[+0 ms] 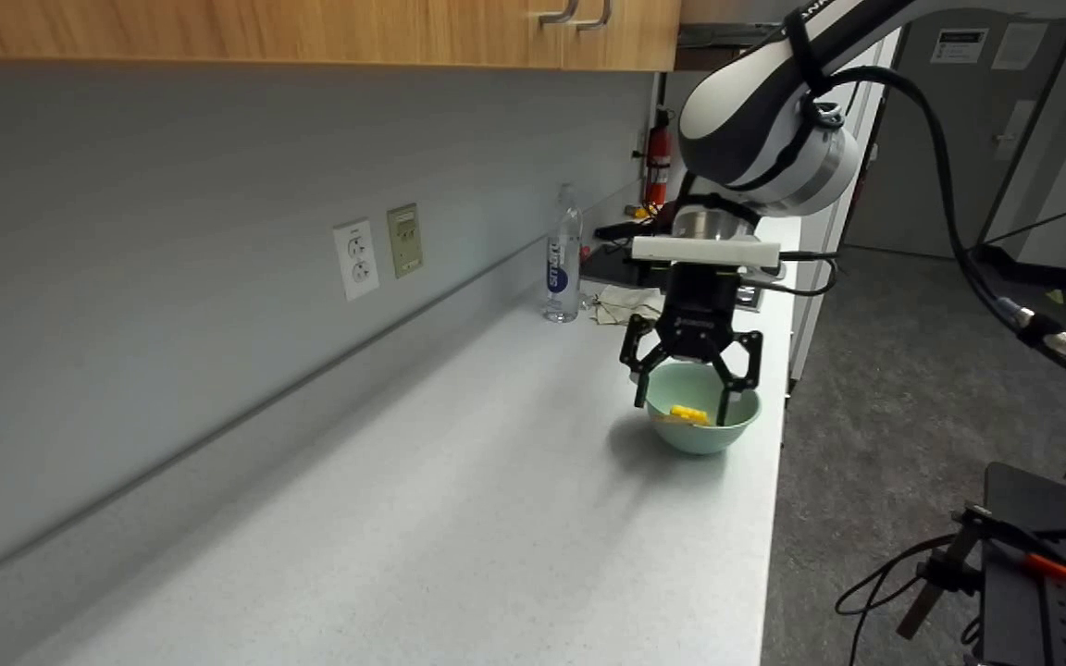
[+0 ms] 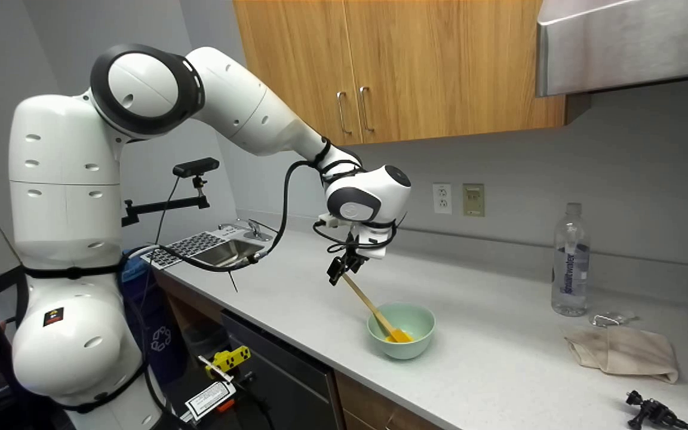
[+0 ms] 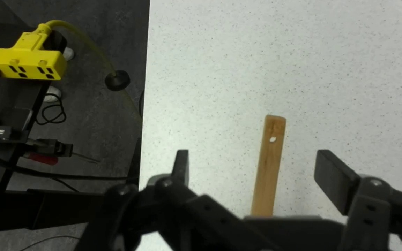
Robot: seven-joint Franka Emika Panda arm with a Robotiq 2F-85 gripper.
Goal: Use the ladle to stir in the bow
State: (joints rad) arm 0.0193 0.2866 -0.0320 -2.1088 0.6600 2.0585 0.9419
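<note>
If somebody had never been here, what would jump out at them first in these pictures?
Probably the big white robot arm, which fills the left of an exterior view and stretches over the counter. Next, the pale green bowl on that counter, with the yellow-headed ladle slanting up from it towards the open gripper. In the wrist view, a yellow power strip stands out at upper left.

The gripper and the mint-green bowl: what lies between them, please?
The ladle's wooden handle: in an exterior view it slants up from the bowl toward the gripper, whose open fingers flank it in the wrist view.
</note>
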